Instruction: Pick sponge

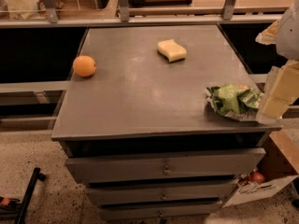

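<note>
Camera view: sponge (171,50) on far part of cabinet top (140,92), well apart from my gripper (279,94) at right edge. Its fingers are spread. Sponge looks light and squishy, so I'd pinch across wavy sides.

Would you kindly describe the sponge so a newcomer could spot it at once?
On top of the grey drawer cabinet, the sponge lies near the back, right of centre. It is a pale yellow wavy-sided block, unlike the round orange fruit at the left edge, the crumpled green bag front right, or the cream gripper beside that bag.
</note>
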Robot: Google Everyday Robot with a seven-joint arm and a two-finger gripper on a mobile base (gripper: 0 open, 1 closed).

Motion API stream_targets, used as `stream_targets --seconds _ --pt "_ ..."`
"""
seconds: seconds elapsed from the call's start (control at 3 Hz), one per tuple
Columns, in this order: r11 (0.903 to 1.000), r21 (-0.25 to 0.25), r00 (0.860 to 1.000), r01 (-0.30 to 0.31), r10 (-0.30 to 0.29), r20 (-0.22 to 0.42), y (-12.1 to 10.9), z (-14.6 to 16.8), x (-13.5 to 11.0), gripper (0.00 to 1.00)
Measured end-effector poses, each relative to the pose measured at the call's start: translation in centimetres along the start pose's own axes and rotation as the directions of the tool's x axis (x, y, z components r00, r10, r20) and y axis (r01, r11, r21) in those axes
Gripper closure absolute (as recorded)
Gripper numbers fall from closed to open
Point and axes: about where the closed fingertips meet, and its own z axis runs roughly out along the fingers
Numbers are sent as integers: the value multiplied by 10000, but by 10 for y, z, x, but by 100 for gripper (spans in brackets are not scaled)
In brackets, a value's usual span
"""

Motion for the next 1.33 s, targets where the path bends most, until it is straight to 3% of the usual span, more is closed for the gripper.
stream_targets --seconds 0.33,0.67,1.0,1.33 --pt "10000 2 10000 0 0 1 0 0 0 0" --pt "9999 133 9999 -20 18 128 -18 5 -6 0" --pt "9965 541 9959 -633 596 675 -67 26 -14 0" --pt "9780 1377 9830 -1565 1408 1178 -120 59 -22 0"
